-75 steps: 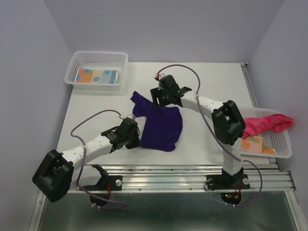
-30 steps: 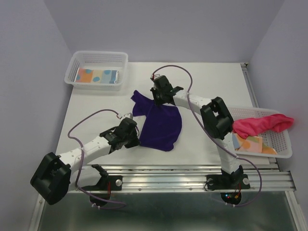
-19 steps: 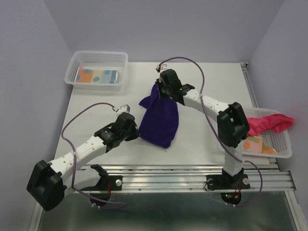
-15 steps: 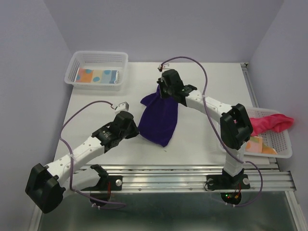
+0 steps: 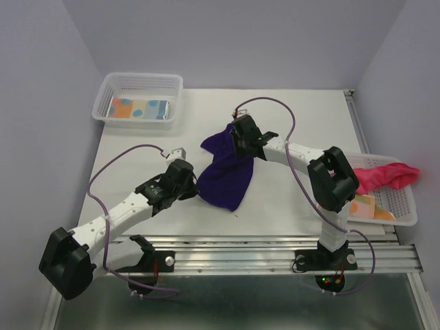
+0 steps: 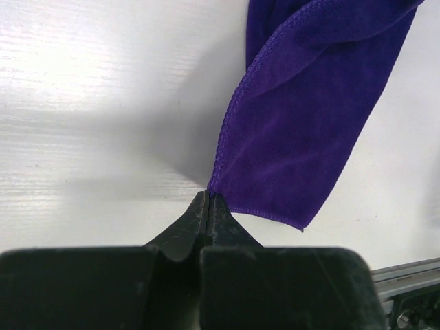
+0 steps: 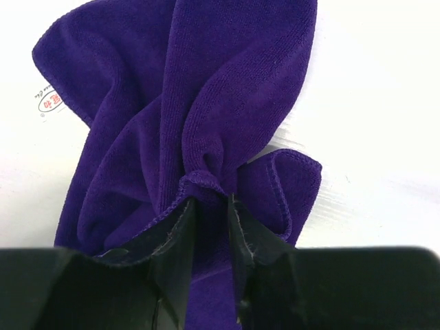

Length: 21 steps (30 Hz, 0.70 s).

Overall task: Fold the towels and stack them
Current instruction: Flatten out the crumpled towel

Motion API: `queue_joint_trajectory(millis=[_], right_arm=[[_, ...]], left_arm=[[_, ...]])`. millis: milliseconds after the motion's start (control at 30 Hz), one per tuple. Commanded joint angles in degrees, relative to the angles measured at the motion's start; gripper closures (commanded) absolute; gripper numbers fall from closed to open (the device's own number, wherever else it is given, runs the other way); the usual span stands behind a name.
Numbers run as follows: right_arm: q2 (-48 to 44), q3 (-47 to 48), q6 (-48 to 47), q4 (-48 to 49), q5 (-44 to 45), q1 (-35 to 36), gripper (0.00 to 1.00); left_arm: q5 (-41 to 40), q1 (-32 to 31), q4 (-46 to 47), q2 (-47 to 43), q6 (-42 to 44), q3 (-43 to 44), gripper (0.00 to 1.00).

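One purple towel [image 5: 227, 175] between two hands [image 6: 207, 201] [image 7: 210, 201]

Lit brightly and evenly from above. Shows soft grey shadow on table [image 6: 82, 62] left of towel [image 6: 302, 124] in left wrist view. Washes out table in right wrist view. Blurs fingers [image 6: 180, 237] at lower edge of both wrist views. Renders top view sharp.

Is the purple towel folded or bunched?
Bunched: purple towel gathers in creases at the right gripper, one corner pinched in the left gripper.
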Motion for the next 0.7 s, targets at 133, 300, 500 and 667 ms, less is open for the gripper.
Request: queue_joint_trajectory(millis=[133, 300, 500, 667], right_arm=[[-2.5, -1.2, 1.4, 1.4, 0.7, 0.4, 0.64], [-3.4, -1.3, 1.4, 1.1, 0.1, 0.3, 0.64], [-5.3, -3.0, 1.0, 3.4, -3.7, 0.4, 0.66], [-4.8, -2.8, 1.2, 3.5, -3.5, 0.4, 0.68]], left_arm=[[-0.2, -0.1, 1.0, 0.7, 1.4, -0.8, 1.00], [0.1, -0.1, 1.3, 1.1, 1.7, -0.8, 1.00], [0.1, -0.1, 1.3, 1.2, 1.7, -0.8, 1.00], [0.1, -0.1, 1.4, 1.2, 1.9, -0.7, 1.00]])
